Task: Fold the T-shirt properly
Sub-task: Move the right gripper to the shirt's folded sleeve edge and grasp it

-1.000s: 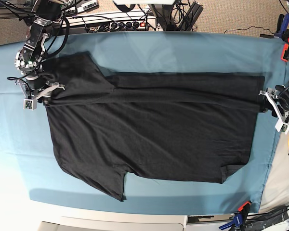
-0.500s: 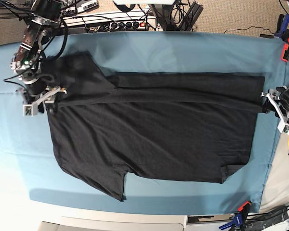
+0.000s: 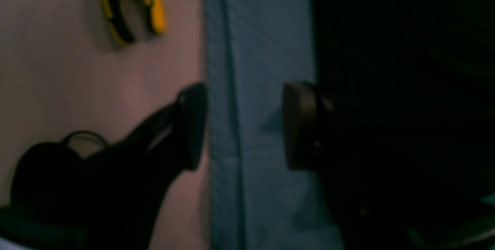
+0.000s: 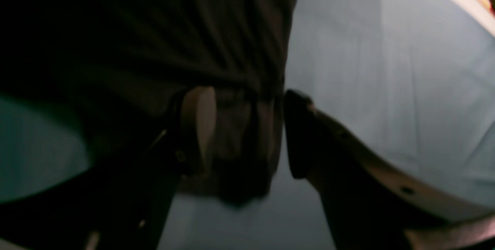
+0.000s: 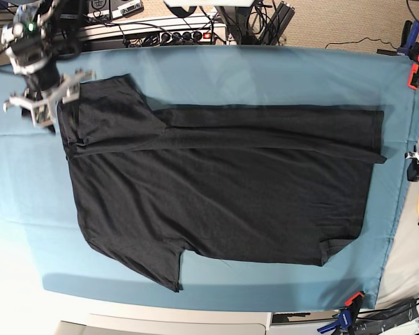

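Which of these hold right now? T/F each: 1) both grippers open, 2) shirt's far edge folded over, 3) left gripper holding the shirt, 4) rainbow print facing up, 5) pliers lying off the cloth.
1) Both grippers open: true. The left gripper and the right gripper both show spread jaws.
2) Far edge folded over: true. A long strip of the T-shirt lies doubled along its far side.
3) Left gripper holding the shirt: false. Only teal table cloth lies between its jaws, and it sits off the shirt's edge.
4) Rainbow print facing up: false. Only plain black fabric shows.
5) Pliers off the cloth: true. The yellow-handled pliers lie on the bare surface beside it.
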Available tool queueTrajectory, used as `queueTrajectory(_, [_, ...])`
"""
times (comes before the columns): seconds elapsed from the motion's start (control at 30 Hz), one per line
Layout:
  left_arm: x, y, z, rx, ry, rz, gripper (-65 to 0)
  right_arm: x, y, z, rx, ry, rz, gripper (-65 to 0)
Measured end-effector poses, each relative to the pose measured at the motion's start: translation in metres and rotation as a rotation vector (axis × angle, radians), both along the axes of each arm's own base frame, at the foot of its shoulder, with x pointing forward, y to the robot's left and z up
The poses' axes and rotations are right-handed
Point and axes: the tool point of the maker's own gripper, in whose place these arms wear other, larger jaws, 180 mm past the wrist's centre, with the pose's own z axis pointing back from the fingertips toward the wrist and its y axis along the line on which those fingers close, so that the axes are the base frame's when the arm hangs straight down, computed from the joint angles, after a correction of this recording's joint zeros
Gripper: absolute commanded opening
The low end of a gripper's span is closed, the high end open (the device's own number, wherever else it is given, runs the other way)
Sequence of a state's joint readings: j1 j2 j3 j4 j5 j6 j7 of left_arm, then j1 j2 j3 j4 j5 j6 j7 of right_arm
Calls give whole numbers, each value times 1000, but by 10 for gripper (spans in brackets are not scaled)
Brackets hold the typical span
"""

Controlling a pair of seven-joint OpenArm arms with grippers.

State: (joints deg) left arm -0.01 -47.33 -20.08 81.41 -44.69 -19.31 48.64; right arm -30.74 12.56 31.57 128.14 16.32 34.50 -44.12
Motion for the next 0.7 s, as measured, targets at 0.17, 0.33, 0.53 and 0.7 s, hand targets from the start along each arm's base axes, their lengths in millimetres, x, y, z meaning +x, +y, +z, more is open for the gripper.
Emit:
queueTrajectory(0.17, [-7, -18, -8, -69, 32, -50, -326, -31, -7, -25, -33, 134, -19, -357])
queueTrajectory(0.33, [-12, -20, -14, -75, 50, -60, -326, -36, -14, -28, -81, 161, -29, -358])
queueTrajectory(0.53, [-10, -21, -11, -82, 39, -61, -326, -48, -34, -55, -173, 260, -76, -358])
queueTrajectory(0.7, [-9, -21, -10, -81, 33, -60, -326, -63, -44, -86, -150, 345, -112, -358])
